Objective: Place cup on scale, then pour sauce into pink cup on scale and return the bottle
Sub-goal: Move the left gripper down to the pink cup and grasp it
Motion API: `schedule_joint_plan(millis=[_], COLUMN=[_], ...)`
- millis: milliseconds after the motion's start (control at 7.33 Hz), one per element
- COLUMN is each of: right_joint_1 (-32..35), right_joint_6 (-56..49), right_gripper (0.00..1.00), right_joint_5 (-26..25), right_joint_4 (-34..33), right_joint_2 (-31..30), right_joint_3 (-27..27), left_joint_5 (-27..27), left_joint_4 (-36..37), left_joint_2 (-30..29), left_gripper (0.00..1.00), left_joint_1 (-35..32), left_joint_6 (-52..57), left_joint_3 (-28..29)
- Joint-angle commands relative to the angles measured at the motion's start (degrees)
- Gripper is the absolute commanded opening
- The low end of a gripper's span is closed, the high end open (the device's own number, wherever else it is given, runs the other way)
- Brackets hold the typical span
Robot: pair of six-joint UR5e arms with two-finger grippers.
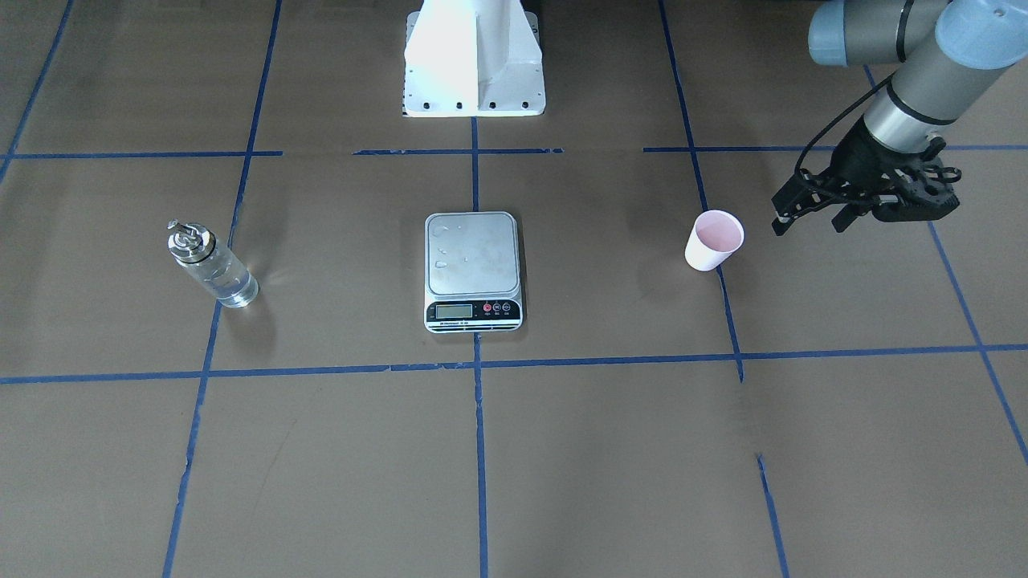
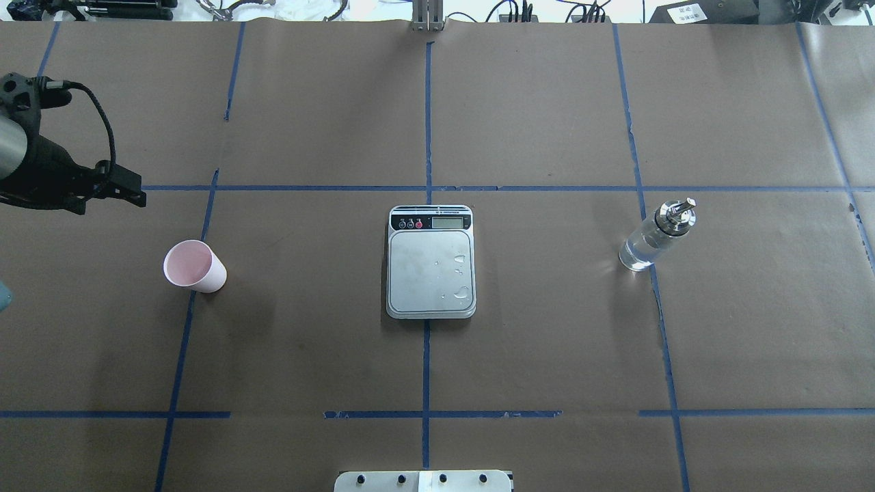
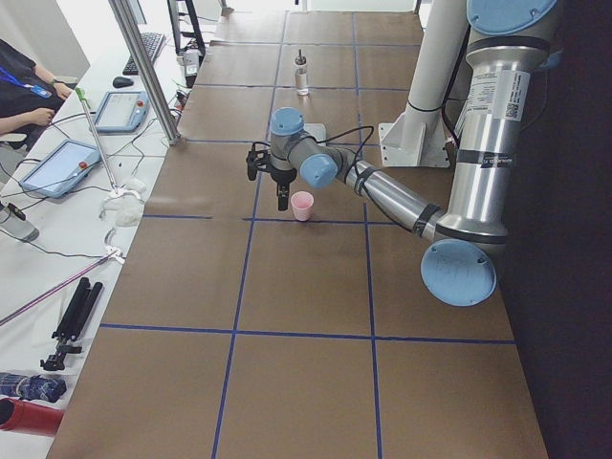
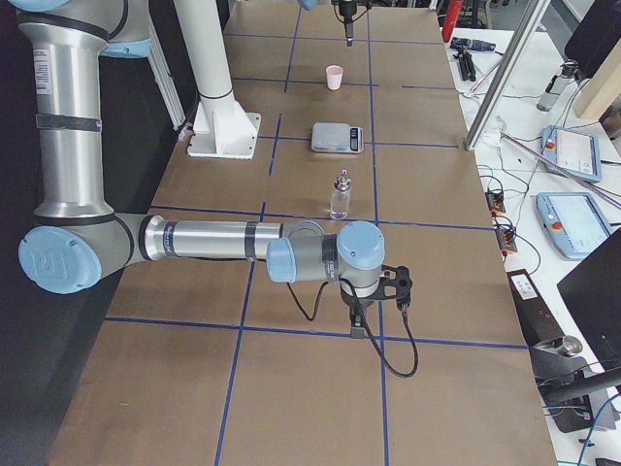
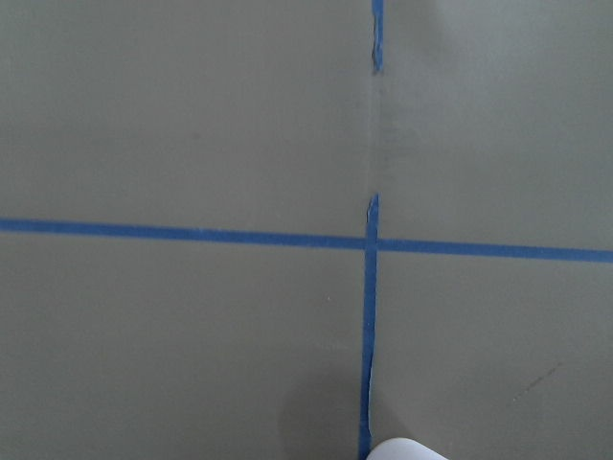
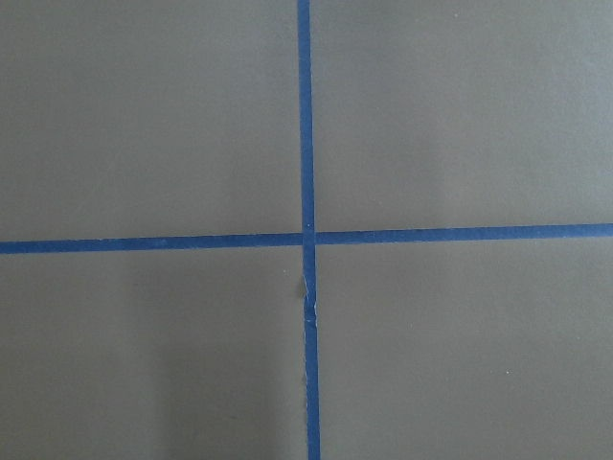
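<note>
Across the tabletop [image 2: 547, 342], cup, scale and bottle stand well apart in a row, with the left claw near the cup.

At the robot's left, the left claw [image 1: 808, 226] hangs spread open and empty near the upright pink cup [image 2: 195, 266], not touching it. The cup sits on a blue tape line [image 2: 179, 355]. At the centre lies the scale [image 2: 431, 273], with a few drops [image 2: 461, 294] on its silver platform. Farther right stands the glass bottle [image 2: 653, 239], clear sauce [image 2: 638, 251] inside and a metal pourer on top. The right claw [image 4: 374, 306] shows only from the side; I cannot tell its opening.
</note>
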Motion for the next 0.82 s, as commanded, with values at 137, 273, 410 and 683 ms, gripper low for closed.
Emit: schedule_joint_plan(millis=[137, 273, 410, 683], right_joint_1=[0.0, -0.1, -0.1, -0.1], right_joint_6=[-0.1, -0.2, -0.2, -0.2], right_gripper=[1.00, 1.00, 1.00, 1.00], right_joint_5=[0.3, 0.2, 0.1, 0.0], right_joint_4=[0.0, 0.0, 0.0, 0.0], right_joint_2=[-0.1, -0.1, 0.0, 0.0], right_joint_3=[0.2, 0.3, 0.3, 0.3], left_joint_5=[4.5, 6.2, 6.3, 6.3], left_joint_4=[-0.4, -0.4, -0.4, -0.4], left_joint_2=[0.7, 0.7, 0.6, 0.1], left_gripper=[1.00, 1.00, 1.00, 1.00], left_joint_1=[6.2, 8.9, 10.0, 11.6], left_joint_6=[-7.0, -9.3, -9.5, -8.9], left_joint_3=[0.0, 0.8, 1.5, 2.8])
